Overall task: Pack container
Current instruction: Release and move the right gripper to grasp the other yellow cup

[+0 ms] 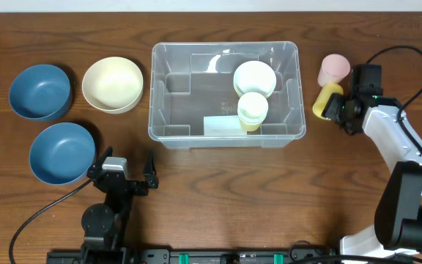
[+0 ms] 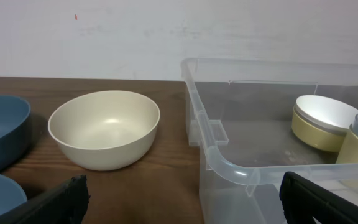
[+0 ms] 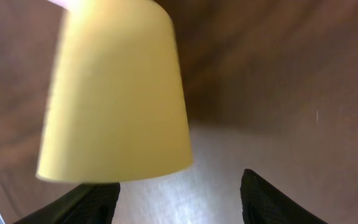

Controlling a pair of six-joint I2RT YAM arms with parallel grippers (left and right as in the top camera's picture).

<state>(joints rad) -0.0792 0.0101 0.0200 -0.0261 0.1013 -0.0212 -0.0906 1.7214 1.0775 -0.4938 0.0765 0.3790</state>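
Judging by what lies where, the packing is reckoned under way but far from finished. The container [image 1: 224,46] is set at the middle of the table, and a stack of bowls and a stack of cups are seen inside it, at its right end.

Five things are left outside: two blue bowls [image 1: 40,91] [image 1: 62,152] and a cream bowl [image 1: 113,84] to the left, a pink cup [image 1: 335,68] and a yellow cup [image 1: 327,101] to the right.

The right gripper [image 3: 180,193] is held at the yellow cup with its jaws apart. The cup looks unclamped, though blur leaves contact uncertain.

The left gripper [image 1: 127,166] is parked wide open near the front edge, with nothing in it.
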